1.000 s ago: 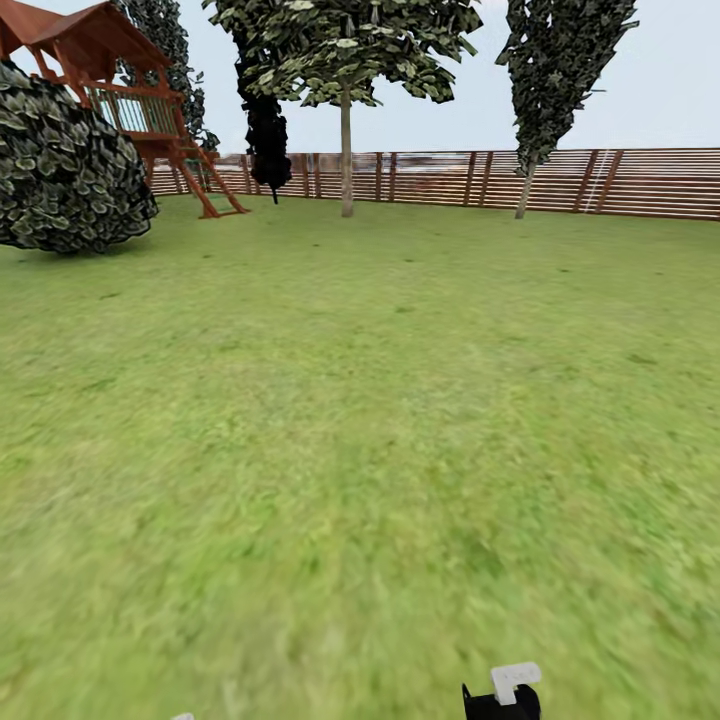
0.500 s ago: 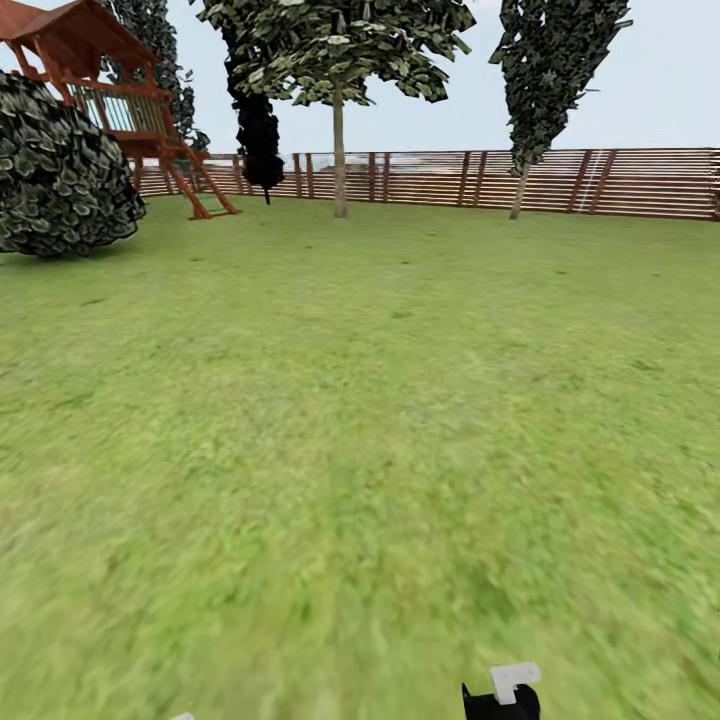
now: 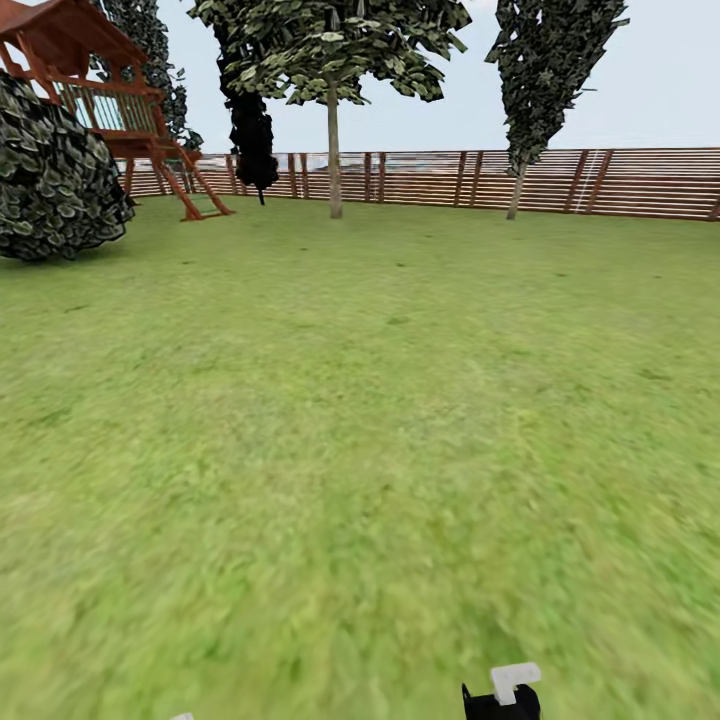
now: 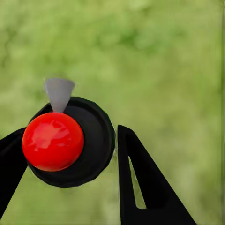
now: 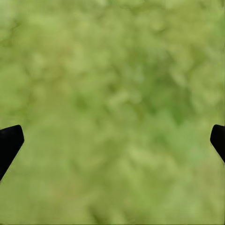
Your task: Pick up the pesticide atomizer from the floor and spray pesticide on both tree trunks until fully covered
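Red-capped black pesticide atomizer (image 4: 65, 143) sits clamped in the left gripper (image 4: 70, 178); right gripper (image 5: 112, 140) gapes empty. Best approach: drive toward the pale trunk (image 3: 334, 160) far ahead, nozzle forward.

In the head view, a black part with a white tab (image 3: 503, 692) at five o'clock is cut by the frame edge; what it is cannot be told. The playhouse (image 3: 90, 75) and bush (image 3: 55, 175) at ten o'clock run off the edge. The grass (image 5: 112, 93) in both wrist views is blurred.
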Motion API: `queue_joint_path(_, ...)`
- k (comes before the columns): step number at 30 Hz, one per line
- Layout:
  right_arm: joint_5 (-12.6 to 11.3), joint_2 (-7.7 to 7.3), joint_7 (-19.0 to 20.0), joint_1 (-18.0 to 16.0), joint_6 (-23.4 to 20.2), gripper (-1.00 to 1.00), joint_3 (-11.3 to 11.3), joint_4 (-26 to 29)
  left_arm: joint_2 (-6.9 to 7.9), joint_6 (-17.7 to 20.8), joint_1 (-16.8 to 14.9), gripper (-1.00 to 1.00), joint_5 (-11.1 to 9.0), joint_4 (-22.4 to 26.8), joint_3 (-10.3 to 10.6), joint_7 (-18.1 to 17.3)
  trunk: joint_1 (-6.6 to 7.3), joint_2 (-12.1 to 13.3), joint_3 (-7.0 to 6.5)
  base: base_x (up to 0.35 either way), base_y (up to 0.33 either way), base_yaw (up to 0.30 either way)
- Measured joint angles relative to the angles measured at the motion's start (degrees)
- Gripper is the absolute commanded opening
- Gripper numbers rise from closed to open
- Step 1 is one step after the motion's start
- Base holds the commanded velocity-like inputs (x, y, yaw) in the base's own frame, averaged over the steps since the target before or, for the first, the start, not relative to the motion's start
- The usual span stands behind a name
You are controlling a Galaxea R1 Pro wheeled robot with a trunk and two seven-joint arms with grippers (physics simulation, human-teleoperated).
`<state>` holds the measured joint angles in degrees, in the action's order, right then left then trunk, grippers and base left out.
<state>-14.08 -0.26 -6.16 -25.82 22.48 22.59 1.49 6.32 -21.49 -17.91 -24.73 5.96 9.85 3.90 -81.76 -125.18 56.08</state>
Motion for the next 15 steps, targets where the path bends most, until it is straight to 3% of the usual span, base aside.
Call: queue_joint_path(15,0.0,0.0,0.0,0.0,0.0,1.0,0.0,0.0,0.02,0.0,0.0,-1.0,0.0,0.0,0.0,0.0,0.0,0.0,0.0,0.34,0.0,0.0)
